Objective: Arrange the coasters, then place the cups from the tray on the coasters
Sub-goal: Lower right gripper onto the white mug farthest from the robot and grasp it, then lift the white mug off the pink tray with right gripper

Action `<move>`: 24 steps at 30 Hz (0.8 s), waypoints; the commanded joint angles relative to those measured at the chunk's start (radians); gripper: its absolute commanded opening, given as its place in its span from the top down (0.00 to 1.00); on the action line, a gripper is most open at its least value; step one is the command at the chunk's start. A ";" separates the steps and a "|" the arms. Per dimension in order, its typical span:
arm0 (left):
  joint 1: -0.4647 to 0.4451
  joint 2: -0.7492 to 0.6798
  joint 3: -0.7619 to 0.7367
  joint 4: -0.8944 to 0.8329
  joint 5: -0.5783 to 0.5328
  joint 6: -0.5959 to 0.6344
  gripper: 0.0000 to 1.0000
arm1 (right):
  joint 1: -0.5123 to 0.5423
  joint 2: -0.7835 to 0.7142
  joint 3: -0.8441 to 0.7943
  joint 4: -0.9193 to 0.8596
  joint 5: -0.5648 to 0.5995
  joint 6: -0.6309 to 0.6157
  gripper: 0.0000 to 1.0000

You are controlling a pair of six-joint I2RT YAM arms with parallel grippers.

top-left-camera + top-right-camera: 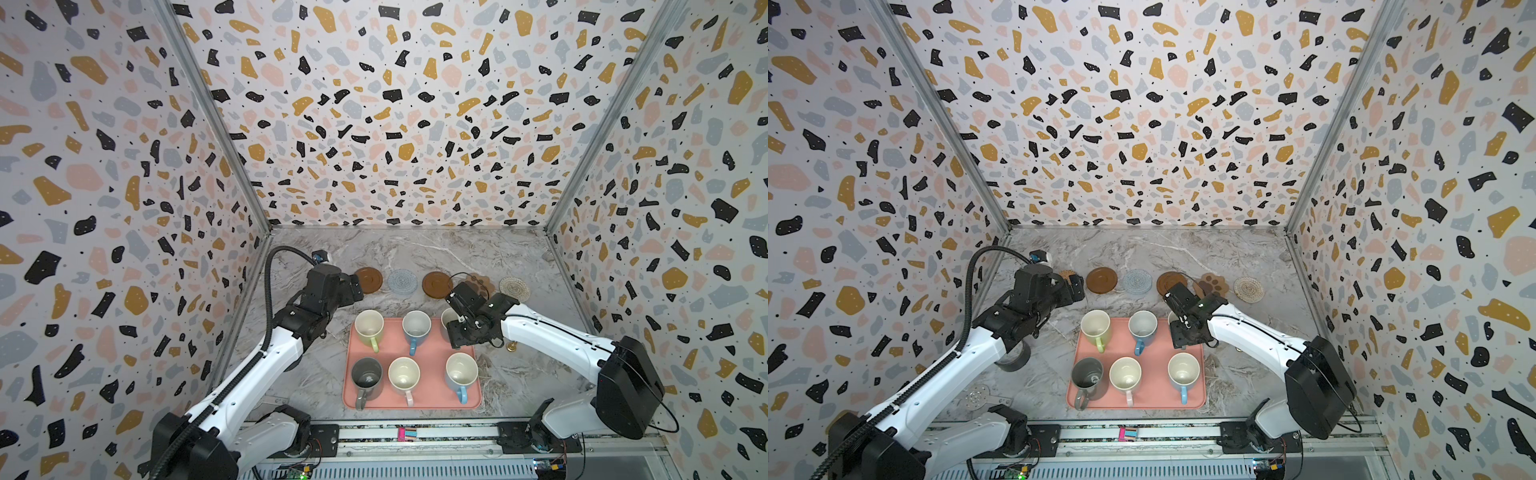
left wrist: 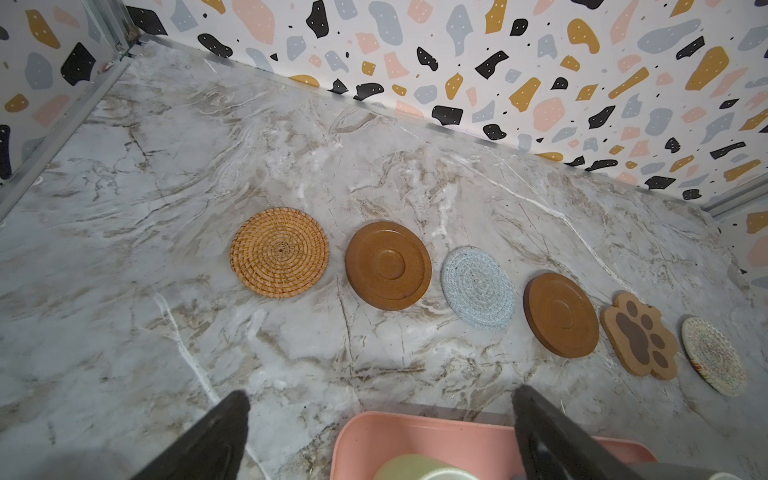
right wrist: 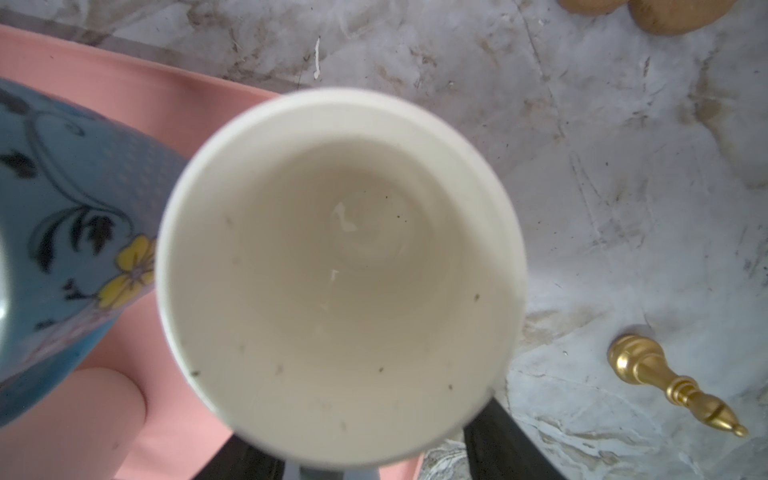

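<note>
Although the right hand (image 3: pixel 361 444) hangs straight over the light grey mug (image 3: pixel 340 249), black fingers (image 3: pixel 494 444) on either side of its handle, I cannot tell whether they have closed on it. The mug stands upright, mouth up, on a corner of the salmon-pink tray (image 3: pixel 124 95). A flowered blue mug (image 3: pixel 62 208) is just beside this hand on one side. On the other are bare bench (image 3: pixel 623 166) and a gold chess piece (image 3: pixel 673 386) standing upright. The left hand (image 2: pixel 380 392) gapes wide and empty beside the tray's far corner. Ahead of it six coasters lie flat in a row, apart, from the tan woven round (image 2: pixel 279 252) to the cream woven round (image 2: pixel 712 355), with open marble beyond.
</note>
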 commanded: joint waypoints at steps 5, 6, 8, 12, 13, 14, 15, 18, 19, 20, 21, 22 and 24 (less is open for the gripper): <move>-0.004 -0.026 -0.019 -0.002 -0.014 -0.004 0.00 | 0.002 -0.008 -0.035 0.035 0.019 -0.008 0.45; -0.005 -0.026 -0.019 -0.003 -0.014 -0.004 0.01 | 0.001 -0.012 -0.040 0.041 0.021 -0.008 0.46; -0.005 -0.027 -0.019 -0.003 -0.014 -0.006 0.01 | 0.002 -0.016 -0.049 0.051 0.023 -0.007 0.49; -0.004 -0.031 -0.020 -0.006 -0.014 -0.009 0.00 | 0.002 -0.018 -0.060 0.060 0.035 -0.011 0.52; -0.004 -0.033 -0.022 -0.005 -0.013 -0.011 0.00 | 0.002 -0.018 -0.062 0.062 0.038 -0.011 0.53; -0.005 -0.034 -0.024 -0.007 -0.014 -0.012 0.00 | 0.001 -0.018 -0.063 0.063 0.041 -0.012 0.54; -0.005 -0.037 -0.025 -0.007 -0.015 -0.013 0.00 | 0.001 -0.018 -0.064 0.067 0.042 -0.013 0.55; -0.004 -0.043 -0.028 -0.008 -0.015 -0.017 0.01 | 0.003 -0.022 -0.068 0.076 0.045 -0.017 0.57; -0.004 -0.044 -0.030 -0.008 -0.016 -0.018 0.00 | 0.003 -0.025 -0.072 0.081 0.045 -0.017 0.58; -0.004 -0.045 -0.030 -0.009 -0.018 -0.017 0.00 | 0.002 -0.028 -0.075 0.083 0.045 -0.017 0.59; -0.004 -0.045 -0.030 -0.009 -0.019 -0.017 0.00 | 0.002 -0.031 -0.078 0.089 0.046 -0.018 0.60; -0.005 -0.047 -0.030 -0.009 -0.019 -0.017 0.00 | 0.002 -0.035 -0.082 0.094 0.045 -0.017 0.61; -0.005 -0.046 -0.030 -0.011 -0.020 -0.017 0.00 | 0.002 -0.042 -0.087 0.101 0.046 -0.018 0.63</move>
